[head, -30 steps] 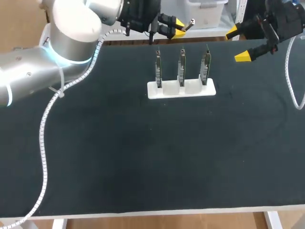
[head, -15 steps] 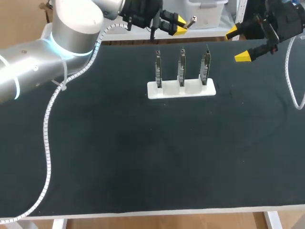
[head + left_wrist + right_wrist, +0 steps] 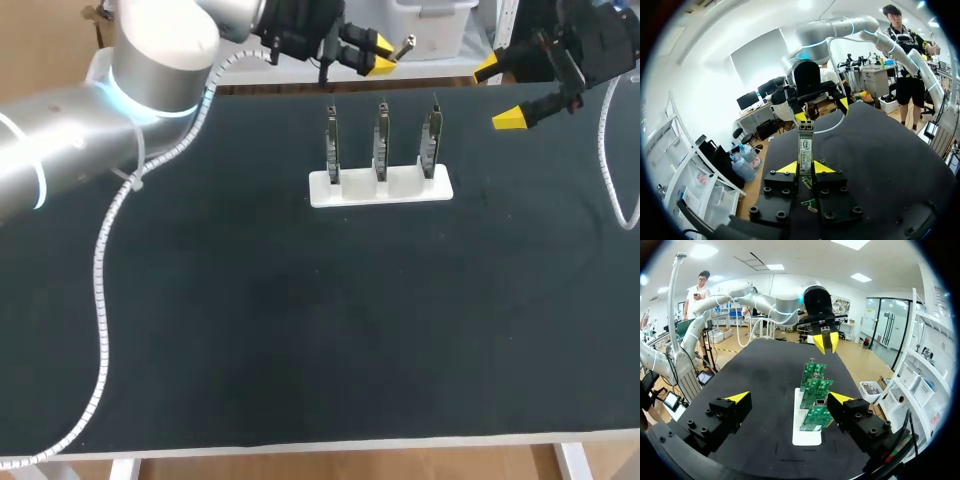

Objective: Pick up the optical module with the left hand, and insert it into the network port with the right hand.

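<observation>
My left gripper (image 3: 378, 56) hovers past the table's far edge, shut on the optical module (image 3: 401, 45), a slim metal bar sticking out toward the right. From the left wrist, the module (image 3: 805, 147) stands up between the yellow fingertips (image 3: 788, 167) of the left gripper (image 3: 805, 168). Three green circuit boards (image 3: 381, 142) stand upright in a white holder (image 3: 345, 192) mid-table. My right gripper (image 3: 499, 93) is open at the far right, empty, facing the left one. From the right wrist, the boards (image 3: 815, 390) lie ahead between the wide fingers of the right gripper (image 3: 789, 398), with the left gripper (image 3: 825, 342) beyond them.
The black table mat (image 3: 300, 330) is bare in front of the holder. My left arm's white spiral cable (image 3: 100, 290) hangs over the table's left side. My right arm's cable (image 3: 612, 170) loops at the right edge.
My left gripper with the module has moved slightly right and farther back. The left arm's elbow has shifted. The right arm has kept still.
</observation>
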Robot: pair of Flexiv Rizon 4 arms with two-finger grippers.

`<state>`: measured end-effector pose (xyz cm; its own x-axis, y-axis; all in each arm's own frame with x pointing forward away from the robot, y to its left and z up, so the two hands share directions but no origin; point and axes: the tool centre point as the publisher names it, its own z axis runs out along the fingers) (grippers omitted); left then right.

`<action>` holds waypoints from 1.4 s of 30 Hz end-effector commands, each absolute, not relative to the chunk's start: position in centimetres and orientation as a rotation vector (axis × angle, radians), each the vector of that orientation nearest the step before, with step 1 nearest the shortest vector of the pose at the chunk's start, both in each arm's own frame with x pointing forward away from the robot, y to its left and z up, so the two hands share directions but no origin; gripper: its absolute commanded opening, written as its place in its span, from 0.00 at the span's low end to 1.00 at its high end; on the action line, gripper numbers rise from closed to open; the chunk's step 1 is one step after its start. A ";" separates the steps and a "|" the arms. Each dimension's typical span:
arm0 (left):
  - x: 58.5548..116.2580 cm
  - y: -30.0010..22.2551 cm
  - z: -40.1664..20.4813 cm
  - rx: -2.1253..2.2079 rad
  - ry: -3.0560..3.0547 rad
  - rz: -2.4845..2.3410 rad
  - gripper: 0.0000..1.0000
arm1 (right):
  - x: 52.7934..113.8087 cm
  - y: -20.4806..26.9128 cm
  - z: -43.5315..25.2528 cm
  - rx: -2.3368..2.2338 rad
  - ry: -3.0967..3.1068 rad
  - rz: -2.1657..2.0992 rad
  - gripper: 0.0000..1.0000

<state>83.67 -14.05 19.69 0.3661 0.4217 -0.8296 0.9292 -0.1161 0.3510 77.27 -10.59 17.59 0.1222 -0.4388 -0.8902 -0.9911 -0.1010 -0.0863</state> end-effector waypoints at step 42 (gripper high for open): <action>81.1 -20.7 17.7 1.496 1.106 -0.916 0.00 | 77.2 -10.6 17.6 -1.651 1.413 0.930 1.00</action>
